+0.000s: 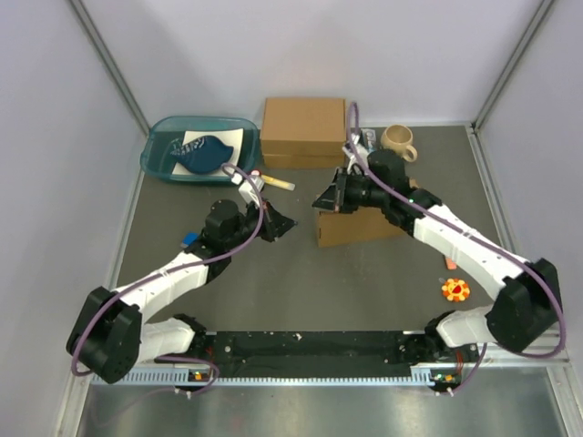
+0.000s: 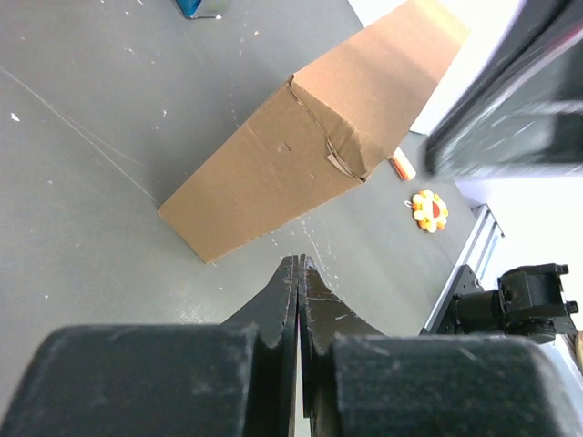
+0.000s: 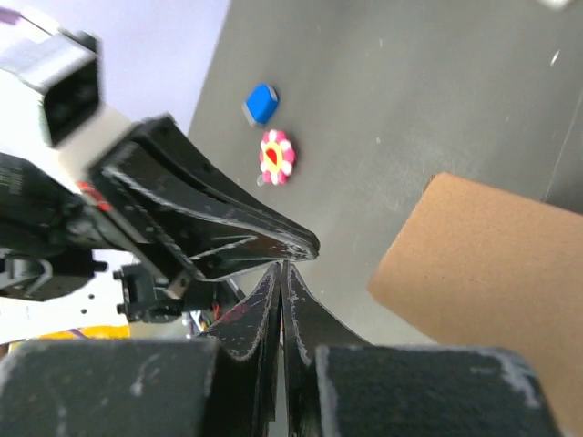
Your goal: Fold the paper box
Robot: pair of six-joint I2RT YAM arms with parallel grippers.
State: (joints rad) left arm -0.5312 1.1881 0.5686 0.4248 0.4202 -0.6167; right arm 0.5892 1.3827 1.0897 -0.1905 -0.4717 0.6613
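1. The left fingers (image 2: 287,293) are closed on nothing, at the bottom of the frame.
2. The right fingers (image 3: 270,300) are closed on nothing too. The two arms are close and could bump.
3. The paper box (image 1: 351,229) stands mid-frame on the table (image 1: 301,291). A hard poke might slide it.
4. The table below it is open. Up top, the thick box (image 1: 303,127) and the mug (image 1: 398,141) crowd things.

The paper box (image 1: 360,228) stands near the middle of the table (image 1: 301,282). Behind it, at the back edge, sits a thicker cardboard box (image 1: 303,132), with a tray (image 1: 148,157) just to its left and a mug (image 1: 398,142) to its right. A marker (image 1: 276,183) lies between the tray and the paper box. A small block (image 1: 189,240) lies at the left side, and a flower toy (image 1: 455,289) at the near right.
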